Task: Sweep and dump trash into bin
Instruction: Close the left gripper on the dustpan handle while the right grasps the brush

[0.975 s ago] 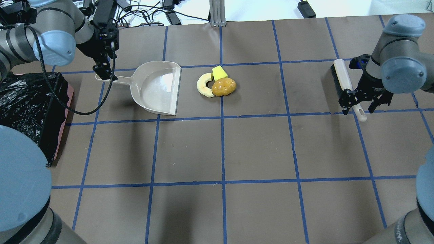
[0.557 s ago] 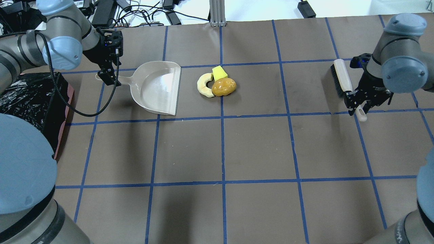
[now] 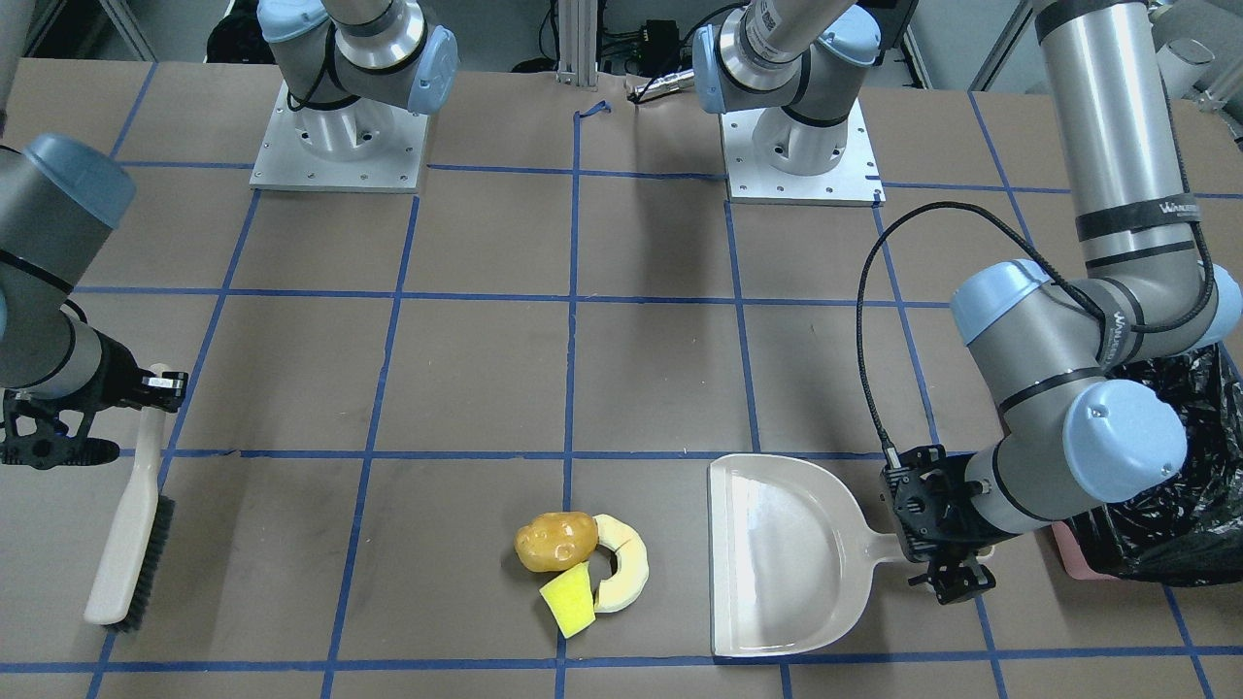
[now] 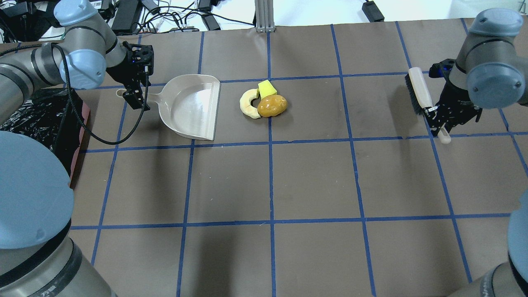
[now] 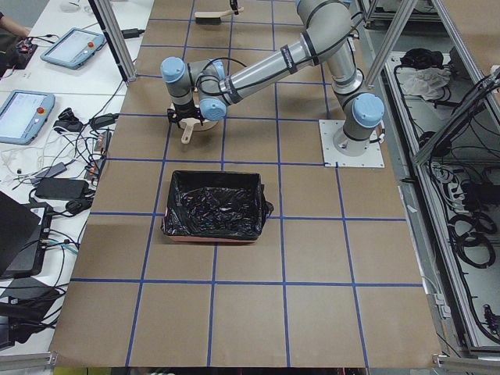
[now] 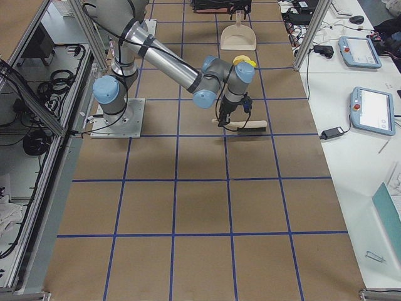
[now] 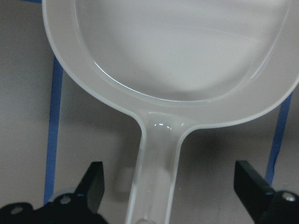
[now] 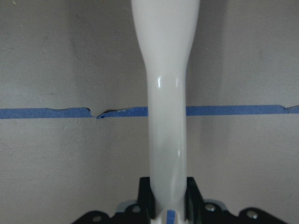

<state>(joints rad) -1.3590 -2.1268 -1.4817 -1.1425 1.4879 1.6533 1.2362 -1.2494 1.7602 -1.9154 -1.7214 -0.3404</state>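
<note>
Since a second ago, the brush [image 4: 418,88] has been shifted slightly, its handle clamped in the right gripper [image 4: 439,121]. The left gripper [image 7: 170,186] is spread wide astride the dustpan [image 4: 189,103] handle.

Tools are being picked up, and closing on that handle is judged next.

The potato [image 4: 272,105], ring slice [image 4: 247,105] and yellow wedge [image 4: 267,87] lie clustered on the counter [image 4: 313,181] near the pan's mouth. The bin [image 5: 215,176] stands at the robot's left.

Whether the bristles are lifted cannot be made out.

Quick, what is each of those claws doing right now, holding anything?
Left end effector: open, astride the dustpan handle.
Right end effector: closed on the brush handle.
</note>
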